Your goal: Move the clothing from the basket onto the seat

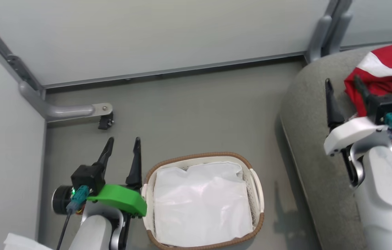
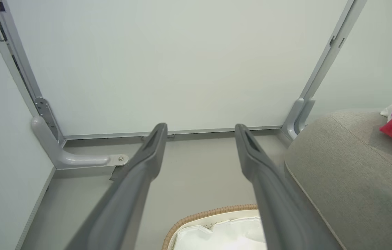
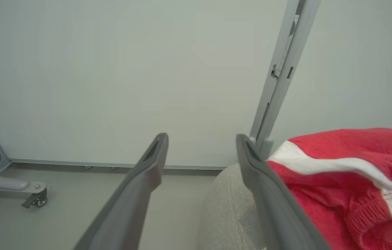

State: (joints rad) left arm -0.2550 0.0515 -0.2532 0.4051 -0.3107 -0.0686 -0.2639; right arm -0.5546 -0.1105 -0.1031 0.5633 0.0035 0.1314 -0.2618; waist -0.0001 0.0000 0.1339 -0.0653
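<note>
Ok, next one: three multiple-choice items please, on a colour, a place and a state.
1. What colour is the cloth in the oval cream-white perforated plastic basket? A white B red C grey
2. Where do the bright red white-striped fabric garments lie? A in the basket B on the large grey fabric seat cushion C on the floor
3. The right gripper is: A open, empty B shut on a garment C shut on the basket
Answers: A, a plain white sheet fills it; B, the pile rests on the cushion; A, its fingers stand apart, nothing between.
</note>
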